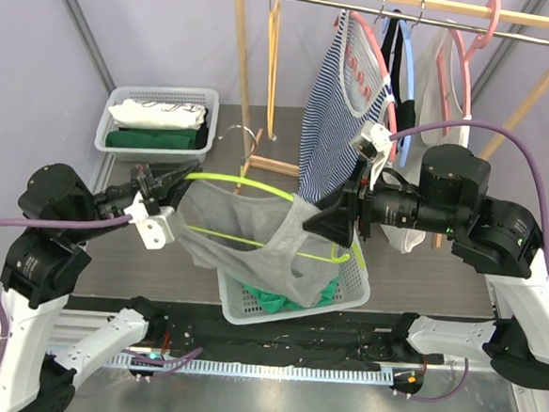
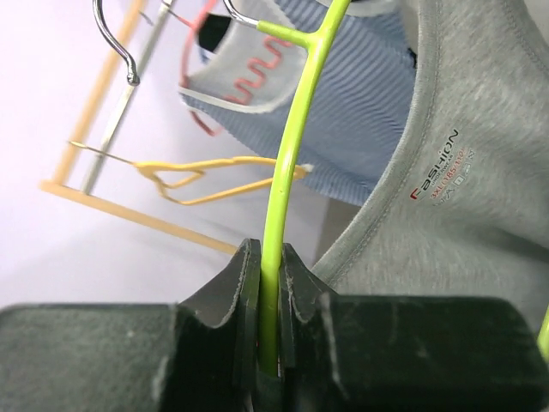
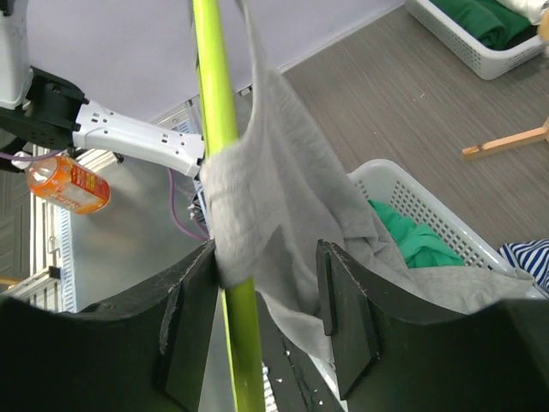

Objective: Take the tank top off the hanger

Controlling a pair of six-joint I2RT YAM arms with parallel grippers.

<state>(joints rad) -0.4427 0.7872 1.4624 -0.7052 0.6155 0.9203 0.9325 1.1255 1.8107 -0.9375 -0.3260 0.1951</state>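
A grey tank top (image 1: 244, 232) hangs on a yellow-green hanger (image 1: 238, 181) held level between the two arms, above a white basket. My left gripper (image 1: 153, 190) is shut on the hanger (image 2: 287, 172) below its hook, and the tank top's neckline (image 2: 463, 223) lies to the right of it. My right gripper (image 1: 325, 224) is at the hanger's other end. In the right wrist view it (image 3: 268, 257) stands open around the hanger arm (image 3: 216, 94) and the bunched grey strap (image 3: 283, 206). The left jaw touches the cloth and the right jaw stands apart from it.
The white basket (image 1: 359, 278) under the tank top holds green cloth. A second basket (image 1: 122, 96) at the back left holds folded white and green clothes. Behind is a wooden rack with a striped top (image 1: 333, 106) and pink hangers (image 1: 454, 68).
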